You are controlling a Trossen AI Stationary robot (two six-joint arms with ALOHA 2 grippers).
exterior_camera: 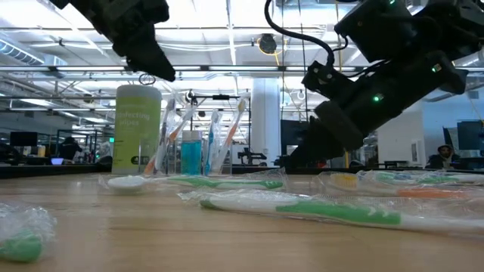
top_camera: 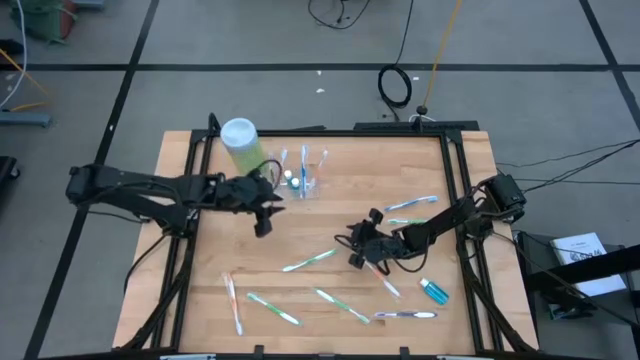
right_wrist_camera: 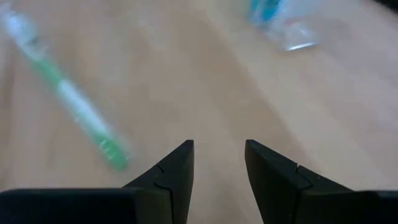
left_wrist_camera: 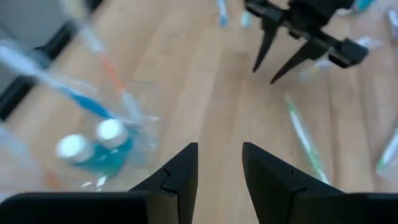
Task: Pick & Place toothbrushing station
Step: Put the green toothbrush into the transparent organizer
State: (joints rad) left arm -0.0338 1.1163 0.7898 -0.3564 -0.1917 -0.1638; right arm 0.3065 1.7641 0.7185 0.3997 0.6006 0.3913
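the clear cup (top_camera: 303,184) blurs in the left wrist view; both the left claw (top_camera: 263,222) and right claw (top_camera: 356,252) hang released, empty, over bare mid-table (top_camera: 320,235).

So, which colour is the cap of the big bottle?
White cap on the light-green bottle; high view shows it best.

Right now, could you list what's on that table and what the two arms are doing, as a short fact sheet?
Cup: clear cup upright near the table's back edge, brushes standing in it
Bottle: light-green bottle beside the cup
Loose toothbrushes: scattered over the table
Mouthwash: small blue bottles
Left gripper: open, empty
Right gripper: open, empty
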